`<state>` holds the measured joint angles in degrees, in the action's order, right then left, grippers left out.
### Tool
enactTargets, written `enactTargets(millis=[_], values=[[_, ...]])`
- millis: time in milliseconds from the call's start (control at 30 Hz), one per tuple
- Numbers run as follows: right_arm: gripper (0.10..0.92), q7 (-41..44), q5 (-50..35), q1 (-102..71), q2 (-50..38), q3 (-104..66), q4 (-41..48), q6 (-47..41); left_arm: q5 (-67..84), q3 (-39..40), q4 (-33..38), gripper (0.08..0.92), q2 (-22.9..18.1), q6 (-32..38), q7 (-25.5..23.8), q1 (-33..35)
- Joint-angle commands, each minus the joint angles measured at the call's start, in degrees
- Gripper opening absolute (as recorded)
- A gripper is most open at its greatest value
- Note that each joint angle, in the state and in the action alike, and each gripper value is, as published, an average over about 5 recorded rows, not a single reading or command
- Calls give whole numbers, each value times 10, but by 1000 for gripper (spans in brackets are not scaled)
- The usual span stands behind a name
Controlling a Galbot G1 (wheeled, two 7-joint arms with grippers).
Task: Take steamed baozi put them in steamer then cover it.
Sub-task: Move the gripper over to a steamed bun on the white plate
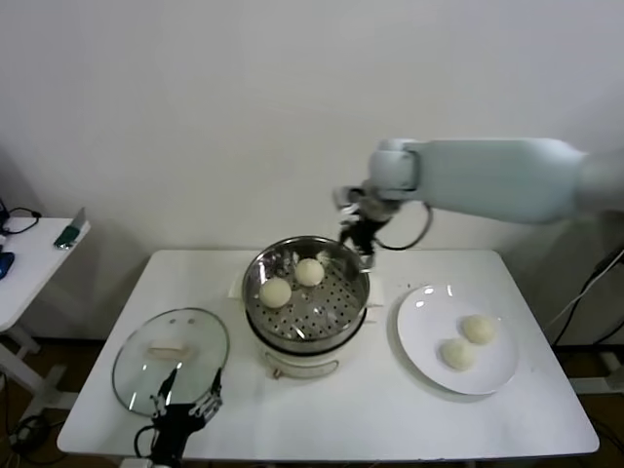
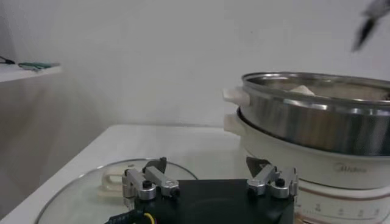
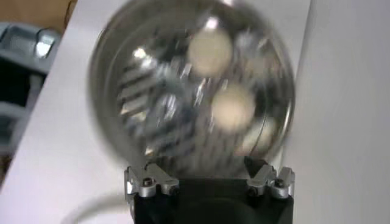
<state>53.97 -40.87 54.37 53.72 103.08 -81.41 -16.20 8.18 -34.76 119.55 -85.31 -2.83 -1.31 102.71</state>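
Two steamed baozi (image 1: pixel 276 292) (image 1: pixel 310 272) lie side by side on the perforated tray inside the steamer (image 1: pixel 255 279), which stands at the middle of the white table (image 1: pixel 370 409). Two more buns (image 1: pixel 479 329) (image 1: pixel 457 354) rest on the white plate (image 1: pixel 421 322) to the steamer's right. Above the pot's far rim hangs the right hand (image 1: pixel 360 241), its fingers spread apart and holding nothing. On the table left of the steamer lies the glass cover (image 1: pixel 171 358), handle up. Just at its near edge sits the left hand (image 1: pixel 185 408), fingers apart and empty.
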Motion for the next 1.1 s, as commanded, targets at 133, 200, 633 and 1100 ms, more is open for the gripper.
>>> enactTargets(millis=[133, 200, 633, 1100], values=[[823, 13, 198, -116, -273, 0, -70, 20, -5, -2, 4, 823, -1, -2, -2, 5], [823, 2, 214, -167, -278, -38, -59, 12, -7, -1, 5, 823, -3, -2, -2, 6], [823, -45, 243, -361, -238, -208, 7, -28, -12, 1, 4, 823, -4, -5, -2, 9], [821, -61, 234, -397, -185, -231, 53, -44, -11, 1, -1, 823, -2, -10, -1, 4]])
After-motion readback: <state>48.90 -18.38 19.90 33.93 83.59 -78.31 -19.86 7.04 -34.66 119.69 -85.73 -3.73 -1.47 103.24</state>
